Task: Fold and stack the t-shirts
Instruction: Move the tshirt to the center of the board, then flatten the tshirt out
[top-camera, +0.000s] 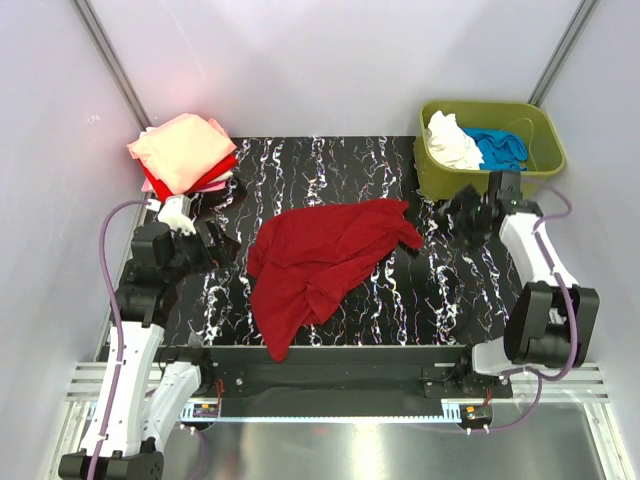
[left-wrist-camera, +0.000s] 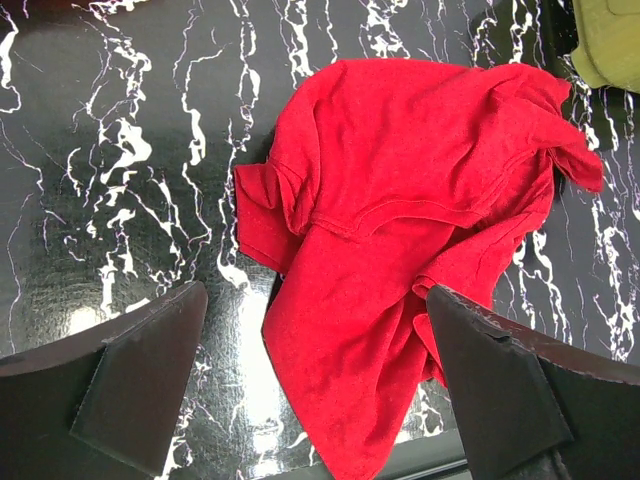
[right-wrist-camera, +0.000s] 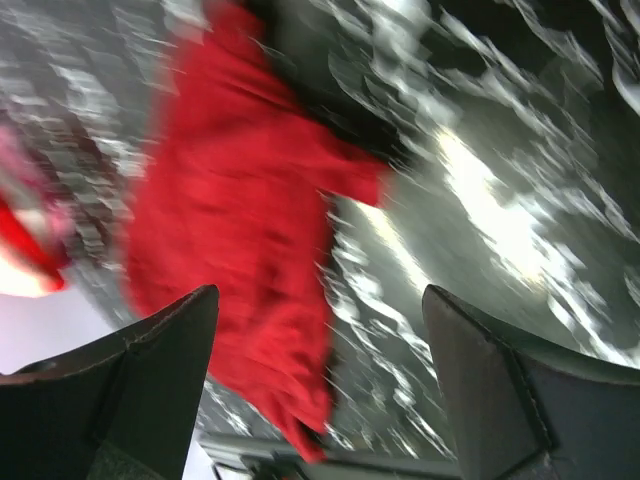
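Note:
A dark red t-shirt (top-camera: 325, 260) lies crumpled and unfolded in the middle of the black marbled table (top-camera: 450, 300). My left gripper (top-camera: 218, 243) hovers to its left, open and apart from the cloth. In the left wrist view the shirt (left-wrist-camera: 400, 180) spreads ahead of that gripper (left-wrist-camera: 315, 330), a lower flap reaching between the wide fingers (left-wrist-camera: 150, 360). My right gripper (top-camera: 450, 212) stands open just off the shirt's right sleeve. The right wrist view is blurred; the shirt (right-wrist-camera: 240, 220) lies beyond the empty gripper (right-wrist-camera: 320, 330). Folded t-shirts, salmon-pink (top-camera: 183, 148) over bright red (top-camera: 165, 187), are stacked at the back left.
An olive-green tub (top-camera: 530, 115) at the back right holds a white t-shirt (top-camera: 450, 142) and a blue one (top-camera: 497, 148); its corner (left-wrist-camera: 610, 40) shows in the left wrist view. The red shirt's lowest tip hangs just over the table's near edge.

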